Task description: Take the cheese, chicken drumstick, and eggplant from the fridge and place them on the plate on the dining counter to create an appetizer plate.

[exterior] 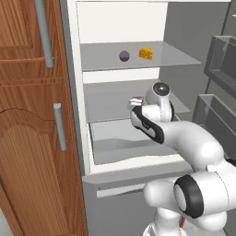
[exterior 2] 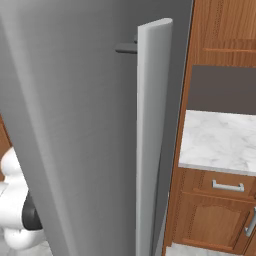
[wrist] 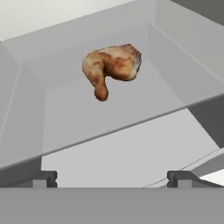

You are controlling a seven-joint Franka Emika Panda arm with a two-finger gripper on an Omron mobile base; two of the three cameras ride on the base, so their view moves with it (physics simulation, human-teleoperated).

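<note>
The fridge (exterior: 76,92) stands open. On its upper shelf lie the dark purple eggplant (exterior: 124,56) and, to its right, the yellow cheese (exterior: 146,53). The brown chicken drumstick (wrist: 113,65) lies on the middle shelf, bone end toward me; a bit of the drumstick (exterior: 136,99) peeks out past my wrist. My gripper (wrist: 111,178) is open and points at the drumstick from a short way in front of the shelf edge. Nothing is between its fingertips (wrist: 41,177).
The fridge door (exterior 2: 75,125) with its long pale handle (exterior 2: 150,135) swings out at my right, with door bins (exterior: 221,60) on its inside. A brown wooden cupboard (exterior: 27,138) flanks the fridge on the left. A marble-topped cabinet (exterior 2: 220,140) stands beyond the door.
</note>
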